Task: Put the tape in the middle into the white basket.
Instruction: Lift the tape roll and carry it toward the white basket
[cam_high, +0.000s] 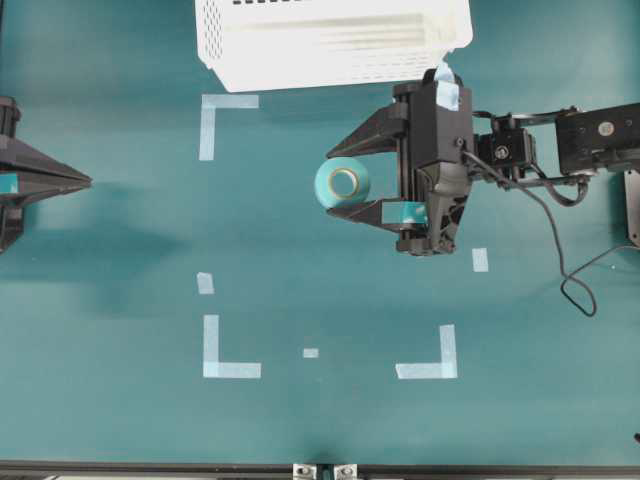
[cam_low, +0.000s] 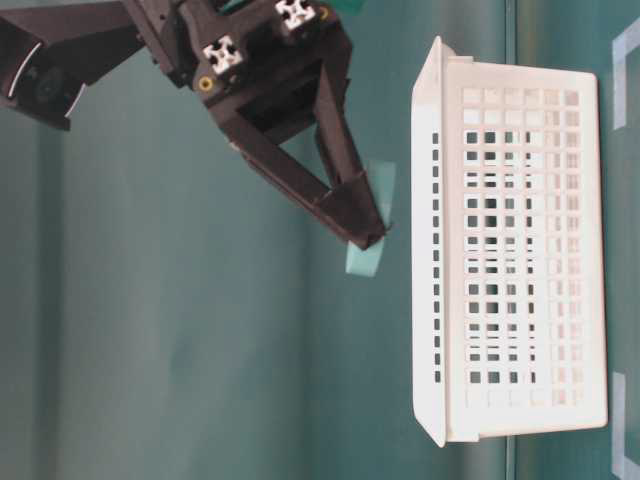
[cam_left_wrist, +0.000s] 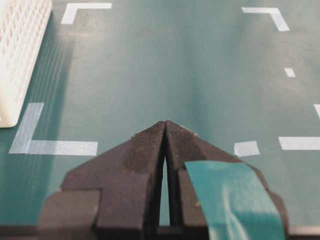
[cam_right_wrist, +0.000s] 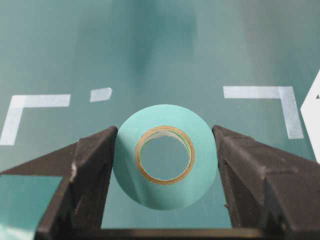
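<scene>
Right gripper (cam_right_wrist: 165, 165) clamps the tape (cam_right_wrist: 165, 167) between both fingers; it should be carried level over the white basket (cam_high: 330, 45) before release.

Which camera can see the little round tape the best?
The right wrist view: the tape fills the middle, ring and tan core clear, pinched in the right gripper. The overhead view shows it smaller; the table-level view shows only an edge; the left wrist view misses it.

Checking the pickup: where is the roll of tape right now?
The roll of tape sits right of centre in the overhead view, gripped between the fingers of the right claw, just below the white basket.
</scene>
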